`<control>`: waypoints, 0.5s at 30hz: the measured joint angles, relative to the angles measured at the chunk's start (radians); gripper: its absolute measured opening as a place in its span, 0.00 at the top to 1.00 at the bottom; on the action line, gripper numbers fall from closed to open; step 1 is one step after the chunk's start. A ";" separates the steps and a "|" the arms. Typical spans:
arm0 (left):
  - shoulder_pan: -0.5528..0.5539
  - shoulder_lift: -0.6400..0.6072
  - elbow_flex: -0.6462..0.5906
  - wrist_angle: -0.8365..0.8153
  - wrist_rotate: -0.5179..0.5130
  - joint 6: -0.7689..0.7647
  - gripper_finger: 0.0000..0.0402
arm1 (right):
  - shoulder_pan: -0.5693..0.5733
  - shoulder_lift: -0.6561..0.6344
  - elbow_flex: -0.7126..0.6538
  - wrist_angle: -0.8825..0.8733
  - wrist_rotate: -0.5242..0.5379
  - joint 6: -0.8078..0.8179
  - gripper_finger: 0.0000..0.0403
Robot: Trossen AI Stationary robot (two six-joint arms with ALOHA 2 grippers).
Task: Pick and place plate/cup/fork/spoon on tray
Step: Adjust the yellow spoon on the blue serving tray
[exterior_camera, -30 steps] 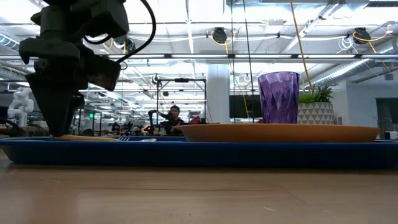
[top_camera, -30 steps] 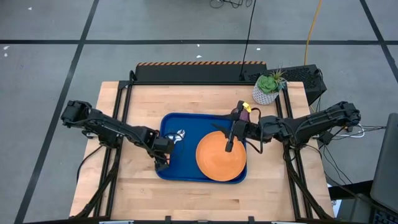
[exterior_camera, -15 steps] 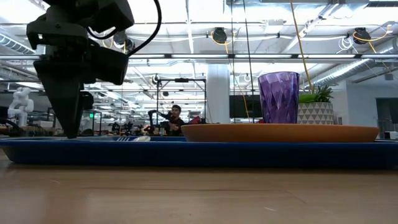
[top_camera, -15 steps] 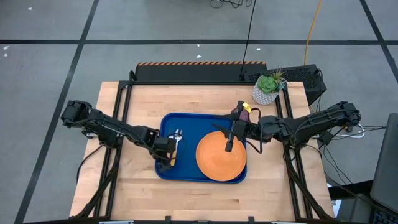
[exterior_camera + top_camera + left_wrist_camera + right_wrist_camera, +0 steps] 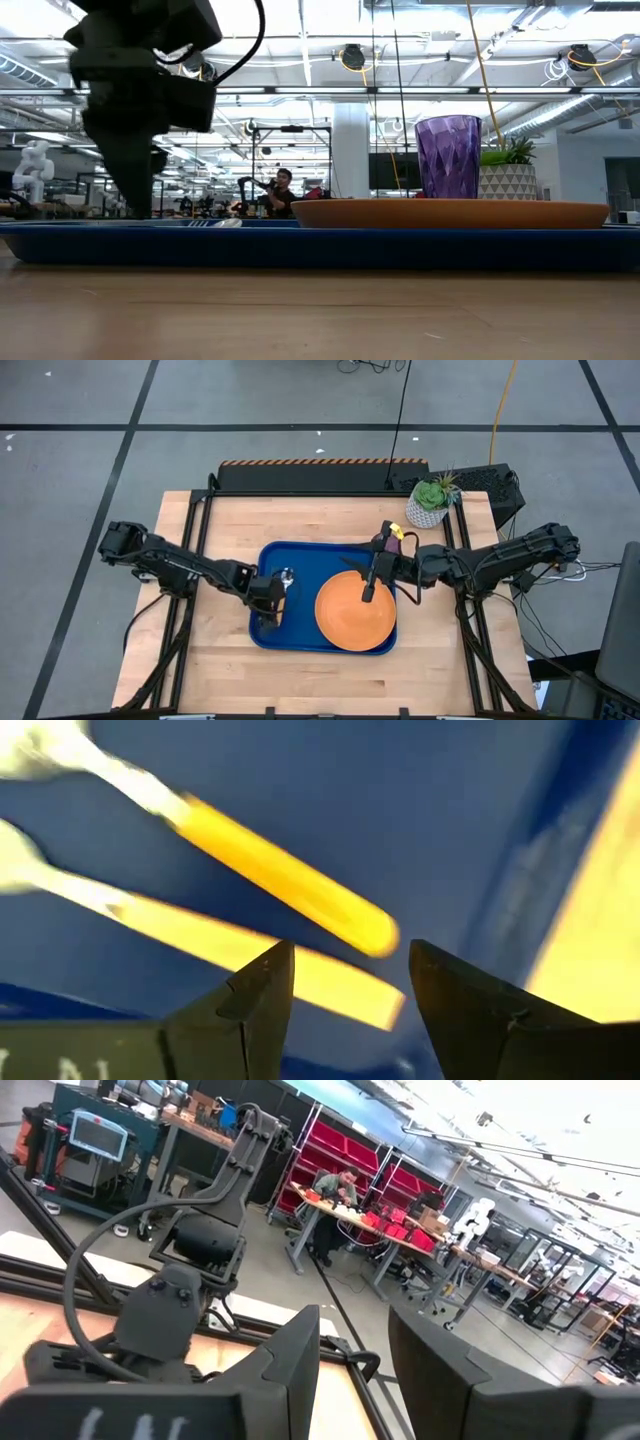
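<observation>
Tray (image 5: pixel 300 555) holds all 4 pieces at the bench (image 5: pixel 200 670) centre: the plate (image 5: pixel 340 622) fills its right half, the cup (image 5: pixel 381 543) stands at the back right corner just beside the plate's rim, and the fork (image 5: pixel 270 870) and spoon (image 5: pixel 200 935) lie side by side in the left part, orange handles roughly parallel. Judged from this, the task looks essentially done. The left pincer (image 5: pixel 268 615) hangs low over the tray's left front area, spread and pinching nothing; its wrist view shows both handle ends lying just beyond the fingertips (image 5: pixel 262 982). The right pincer (image 5: pixel 368 597) sits above the plate's back edge near the cup, spread too and holding nothing, its camera looking out into the room. Risk now lies in the pull-away, as I judge it. If the left pincer drags sideways instead of lifting, a finger could catch a handle and flick the fork or spoon against the lip or out onto the bench. If the right arm swings back low, it could clip the cup, which is tall and light-looking, and tip it onto the plate or off the tray.
</observation>
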 joint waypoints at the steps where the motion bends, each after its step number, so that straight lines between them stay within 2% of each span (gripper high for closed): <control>1: 0.007 0.000 0.002 -0.001 -0.022 0.023 0.50 | 0.000 0.000 0.000 0.000 0.000 0.000 0.72; 6: 0.030 0.000 0.026 -0.004 -0.086 0.175 0.50 | 0.000 0.000 0.000 0.000 0.000 0.002 0.72; 12: 0.074 0.000 0.027 -0.021 -0.036 0.181 0.50 | 0.000 0.000 0.000 0.000 -0.001 0.002 0.72; 15: 0.068 0.000 0.027 -0.022 -0.032 0.260 0.50 | 0.000 0.000 0.000 0.000 -0.001 0.003 0.72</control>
